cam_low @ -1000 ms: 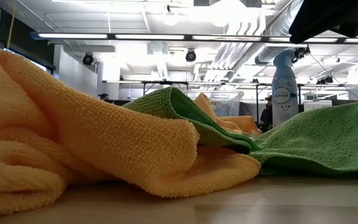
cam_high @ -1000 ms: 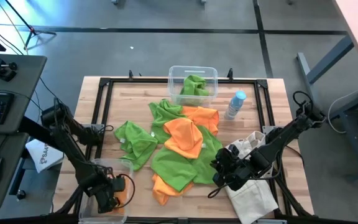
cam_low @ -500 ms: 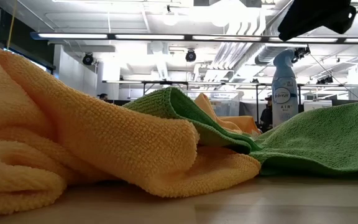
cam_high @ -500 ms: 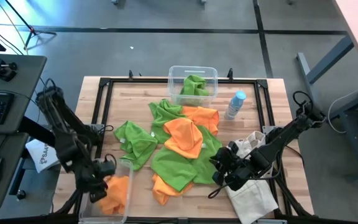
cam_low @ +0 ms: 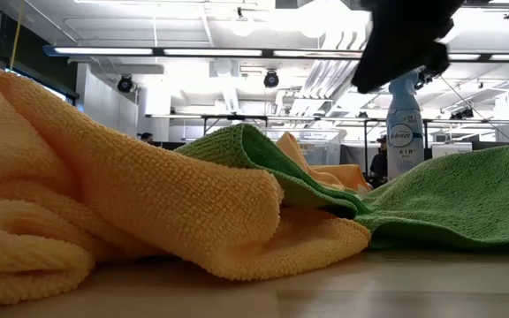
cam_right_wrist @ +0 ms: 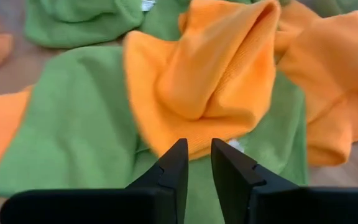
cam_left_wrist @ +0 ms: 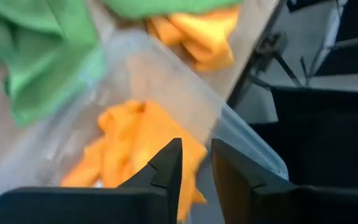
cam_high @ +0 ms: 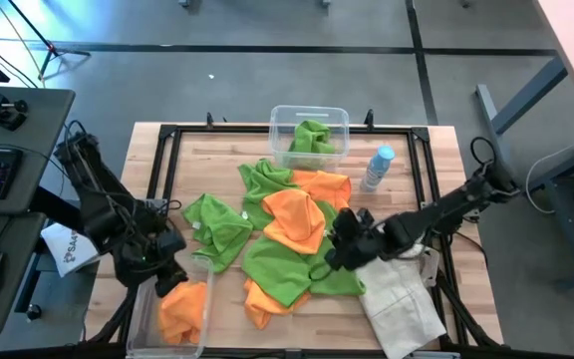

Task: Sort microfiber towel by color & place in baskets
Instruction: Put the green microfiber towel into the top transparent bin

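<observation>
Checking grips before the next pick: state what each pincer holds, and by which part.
Nothing is held. The left pincer hangs empty above the orange towel in the near basket; the right pincer hovers empty over the towel pile.

– Where's the left hand?
– At the near left; its arm bends in from the left edge. Fingers nearly together, a thin gap between them, nothing in it.
– And the right hand?
– Reached inward from the right side, fingers close together, holding nothing.
</observation>
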{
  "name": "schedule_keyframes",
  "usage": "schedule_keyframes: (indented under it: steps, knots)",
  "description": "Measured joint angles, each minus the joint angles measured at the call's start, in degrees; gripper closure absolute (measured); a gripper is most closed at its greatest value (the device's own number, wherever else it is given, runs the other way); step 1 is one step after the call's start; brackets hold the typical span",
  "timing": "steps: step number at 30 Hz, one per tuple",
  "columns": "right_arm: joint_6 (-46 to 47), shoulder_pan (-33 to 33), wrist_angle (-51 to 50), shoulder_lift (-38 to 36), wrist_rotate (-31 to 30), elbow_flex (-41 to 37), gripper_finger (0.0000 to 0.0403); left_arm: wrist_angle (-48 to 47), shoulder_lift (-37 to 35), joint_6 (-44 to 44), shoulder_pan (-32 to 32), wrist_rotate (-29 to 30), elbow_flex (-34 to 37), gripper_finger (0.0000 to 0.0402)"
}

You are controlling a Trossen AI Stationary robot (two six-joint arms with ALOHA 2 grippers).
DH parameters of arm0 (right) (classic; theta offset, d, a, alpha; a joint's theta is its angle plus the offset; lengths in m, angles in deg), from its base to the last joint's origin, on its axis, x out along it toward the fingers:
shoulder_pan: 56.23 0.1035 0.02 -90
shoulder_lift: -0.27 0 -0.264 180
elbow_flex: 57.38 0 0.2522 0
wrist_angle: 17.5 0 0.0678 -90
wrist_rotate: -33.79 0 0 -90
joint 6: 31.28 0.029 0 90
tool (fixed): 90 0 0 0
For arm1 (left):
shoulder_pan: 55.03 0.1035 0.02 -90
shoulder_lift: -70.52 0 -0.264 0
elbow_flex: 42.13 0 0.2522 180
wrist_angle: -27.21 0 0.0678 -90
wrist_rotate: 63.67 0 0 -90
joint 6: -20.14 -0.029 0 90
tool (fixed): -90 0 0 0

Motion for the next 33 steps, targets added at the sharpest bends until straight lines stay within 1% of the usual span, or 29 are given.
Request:
schedule_keyframes:
  steps: [5, 8, 11, 14, 16, 20, 25, 28, 31, 33]
  knots:
    - [-6.0, -5.6, 0.2, 0.0, 6.1, 0.0, 0.0308, -0.1, 0.0, -6.7, 5.2, 4.2, -0.1, 0.0361]
    - [-10.4, -8.6, 2.4, 0.0, 10.3, 0.0, 0.0292, -0.4, 0.0, -11.7, 8.8, 6.0, -1.0, 0.0373]
    - [-13.5, -11.0, 6.5, 0.0, 13.6, 0.0, 0.0274, -0.4, 0.0, -18.6, 12.2, 8.6, -2.4, 0.0384]
    - [-14.5, -12.6, 10.3, 0.0, 16.4, 0.0, 0.0258, -0.7, -0.1, -26.5, 15.5, 11.2, -4.0, 0.0395]
    - [-14.5, -13.4, 11.1, 0.0, 17.5, 0.0, 0.0248, -0.8, -0.1, -33.6, 17.7, 12.1, -4.5, 0.0400]
    - [-9.6, -14.5, 7.9, 0.0, 18.3, 0.0, 0.0240, -0.8, 0.0, -47.6, 21.2, 12.6, -4.5, 0.0400]
    - [3.2, -14.3, -1.0, 0.0, 21.2, 0.0, 0.0240, -0.8, 0.0, -61.4, 24.8, 13.4, -4.5, 0.0401]
    - [10.8, -13.3, -5.5, 0.0, 24.0, 0.0, 0.0240, -1.5, 0.0, -66.7, 27.0, 14.3, -4.5, 0.0401]
    - [17.5, -11.7, -8.0, 0.0, 26.3, 0.0, 0.0240, -2.9, -0.3, -69.4, 30.2, 15.2, -3.7, 0.0401]
    - [21.7, -10.3, -8.6, 0.0, 26.7, 0.0, 0.0240, -2.9, -1.4, -70.9, 32.2, 15.5, -1.8, 0.0401]
